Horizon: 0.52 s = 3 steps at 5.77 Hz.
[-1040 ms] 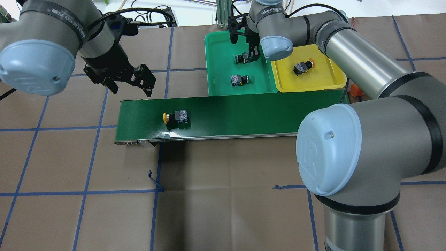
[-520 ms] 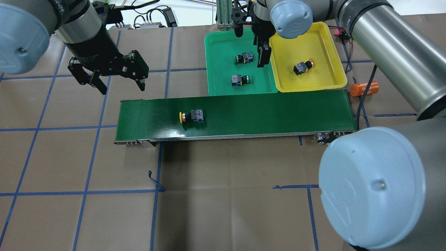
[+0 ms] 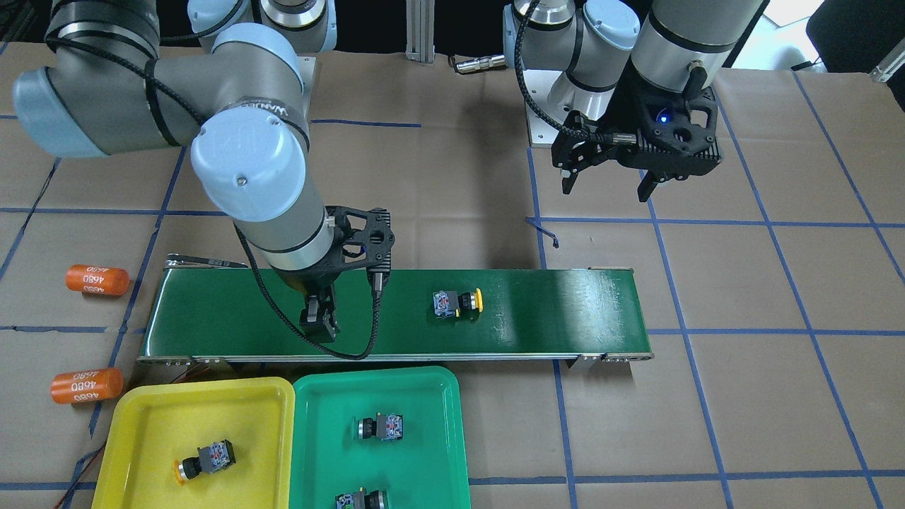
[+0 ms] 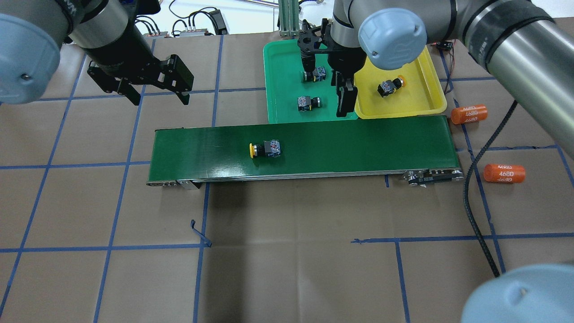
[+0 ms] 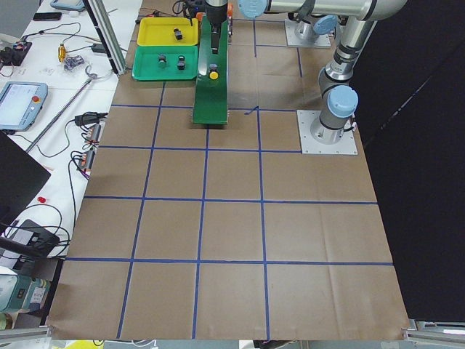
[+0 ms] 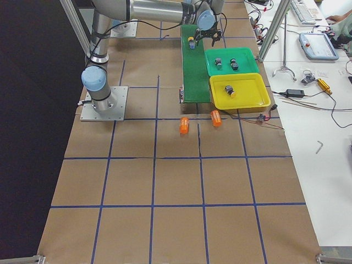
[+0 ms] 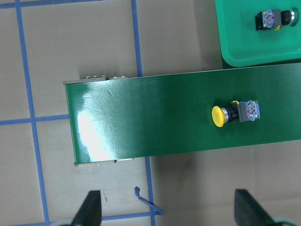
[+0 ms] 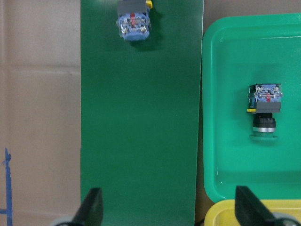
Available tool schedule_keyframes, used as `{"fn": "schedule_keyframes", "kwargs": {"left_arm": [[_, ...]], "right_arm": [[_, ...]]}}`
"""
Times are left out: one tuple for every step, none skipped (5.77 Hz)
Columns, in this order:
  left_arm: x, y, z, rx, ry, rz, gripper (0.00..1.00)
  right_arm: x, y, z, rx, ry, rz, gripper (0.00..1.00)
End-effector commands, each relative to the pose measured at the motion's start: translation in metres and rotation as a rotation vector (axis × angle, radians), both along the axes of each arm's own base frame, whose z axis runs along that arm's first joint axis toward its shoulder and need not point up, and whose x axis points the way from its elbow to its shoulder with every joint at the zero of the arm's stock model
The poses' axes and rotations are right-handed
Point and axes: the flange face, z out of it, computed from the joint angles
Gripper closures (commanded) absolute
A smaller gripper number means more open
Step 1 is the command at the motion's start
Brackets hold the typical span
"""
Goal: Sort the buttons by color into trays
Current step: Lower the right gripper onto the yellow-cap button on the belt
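Observation:
A yellow-capped button [image 4: 264,149] lies on its side on the dark green conveyor belt [image 4: 358,143], also seen in the front view [image 3: 458,302] and both wrist views [image 7: 235,113] [image 8: 134,19]. The green tray [image 4: 282,63] holds two green buttons [image 4: 314,74] [image 4: 308,102]. In the yellow tray [image 4: 417,67] lies one yellow button [image 4: 390,86]. My right gripper [image 4: 326,85] [image 8: 169,214] hangs open and empty above the belt's edge by the green tray. My left gripper [image 4: 154,87] [image 7: 169,214] is open and empty, raised off the belt's left end.
Two orange cylinders marked 4680 [image 4: 468,114] [image 4: 504,173] lie on the brown paper past the belt's right end. A black cable [image 4: 475,206] trails over the table at the right. An aluminium frame [image 4: 287,18] stands behind the trays.
The yellow button has travelled right along the belt. My right gripper has moved from over the green tray toward the belt. My left gripper has drawn up and back a little.

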Motion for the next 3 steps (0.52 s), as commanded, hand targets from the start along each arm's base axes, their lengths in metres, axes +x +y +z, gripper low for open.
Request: {"fn": "schedule_keyframes", "kwargs": {"left_arm": [[-0.001, -0.001, 0.007, -0.017, -0.009, -0.014, 0.01], [-0.001, -0.001, 0.006, -0.014, -0.005, -0.011, 0.01], [-0.002, 0.005, 0.008, -0.010, -0.008, -0.013, 0.01]], "right_arm": [[0.055, 0.027, -0.033, -0.050, -0.014, -0.024, 0.00], [0.083, 0.041, -0.058, -0.077, -0.026, -0.051, 0.00], [0.084, 0.053, -0.085, -0.056, -0.017, -0.037, 0.00]]}}
